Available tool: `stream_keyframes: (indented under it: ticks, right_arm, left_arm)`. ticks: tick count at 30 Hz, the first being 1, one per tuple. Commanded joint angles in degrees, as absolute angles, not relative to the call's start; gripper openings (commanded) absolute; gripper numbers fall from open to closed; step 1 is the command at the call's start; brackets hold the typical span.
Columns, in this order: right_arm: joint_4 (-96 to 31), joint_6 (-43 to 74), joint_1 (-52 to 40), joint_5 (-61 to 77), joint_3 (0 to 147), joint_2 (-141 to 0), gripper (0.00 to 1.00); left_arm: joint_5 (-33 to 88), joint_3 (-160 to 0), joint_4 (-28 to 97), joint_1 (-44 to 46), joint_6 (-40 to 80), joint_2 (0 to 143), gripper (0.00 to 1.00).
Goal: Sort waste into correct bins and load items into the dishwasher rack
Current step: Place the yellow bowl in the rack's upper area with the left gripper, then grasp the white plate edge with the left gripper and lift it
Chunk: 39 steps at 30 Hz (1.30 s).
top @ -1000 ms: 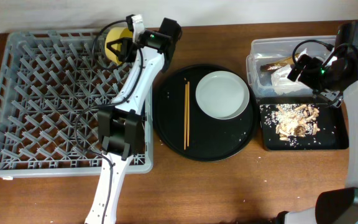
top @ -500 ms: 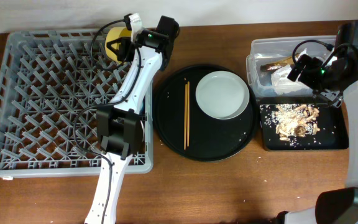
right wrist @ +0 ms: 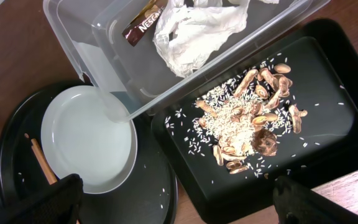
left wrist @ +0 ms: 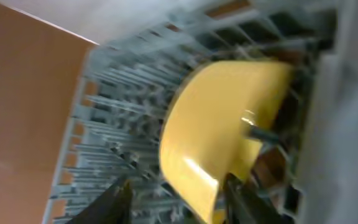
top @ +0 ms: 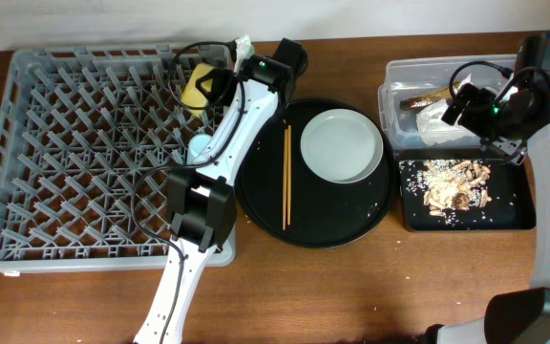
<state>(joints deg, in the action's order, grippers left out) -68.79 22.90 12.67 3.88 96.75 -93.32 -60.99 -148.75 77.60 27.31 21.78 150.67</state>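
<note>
Two pincers show, and we find the fingers of both apart. The left gripper (left wrist: 176, 200) hangs at the far corner of the dishwasher rack (top: 65, 143), the corner nearest the round black tray (top: 256, 201). Its jaws are spread about the lower edge of the yellow bowl (left wrist: 222, 124), which stands on edge among the pegs; we cannot tell whether a finger touches it. The right gripper (right wrist: 179, 202) hovers with its jaws wide over the shallow black tray (right wrist: 334, 99), where the food scraps (right wrist: 244, 127) lie. Just beside that, the clear tub (right wrist: 67, 31) holds a napkin (right wrist: 197, 31) and the wrapper (right wrist: 140, 25). We see the plate (top: 342, 145) and chopsticks (top: 286, 177) on the round tray.
</note>
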Motion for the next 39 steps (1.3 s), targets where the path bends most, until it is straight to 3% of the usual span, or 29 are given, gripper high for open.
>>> stream_keyframes:
  ticks: [1,3,5,9,21,25,29,32,39]
  right_arm:
    - [-68.79,22.79,12.78,2.94,97.30,-93.27,0.98]
    - [-68.79,22.79,12.78,2.92,97.30,-93.27,0.98]
    - [-68.79,22.79,12.78,2.94,97.30,-93.27,0.98]
    - [-68.79,22.79,12.78,2.92,97.30,-93.27,0.98]
    - [-68.79,22.79,12.78,2.94,97.30,-93.27,0.98]
    - [-68.79,22.79,12.78,2.94,97.30,-93.27,0.98]
    - [-68.79,22.79,12.78,2.94,97.30,-93.27,0.98]
    - [-68.79,22.79,12.78,2.92,97.30,-93.27,0.98]
    - [-68.79,22.79,12.78,2.92,97.30,-93.27,0.98]
  left_arm:
    - [-49.06,-155.22,80.58,26.68,20.14,151.04,0.56]
    - [-38.26,-160.53,81.60,26.68,13.85,151.04,0.62]
    - [-18.94,-168.53,84.16,26.85,6.94,151.04,0.66]
    - [5.87,-169.62,83.77,26.85,3.75,151.76,0.70]
    - [10.11,-166.95,76.07,30.83,3.81,163.94,0.70]
    - [10.07,-166.74,75.83,30.87,3.81,165.42,0.44]
    - [10.09,-166.74,75.61,31.09,3.81,166.17,0.31]
    - [10.13,-166.74,75.22,31.09,3.79,166.17,0.04]
    - [9.76,-177.07,82.11,29.74,3.73,163.96,0.00]
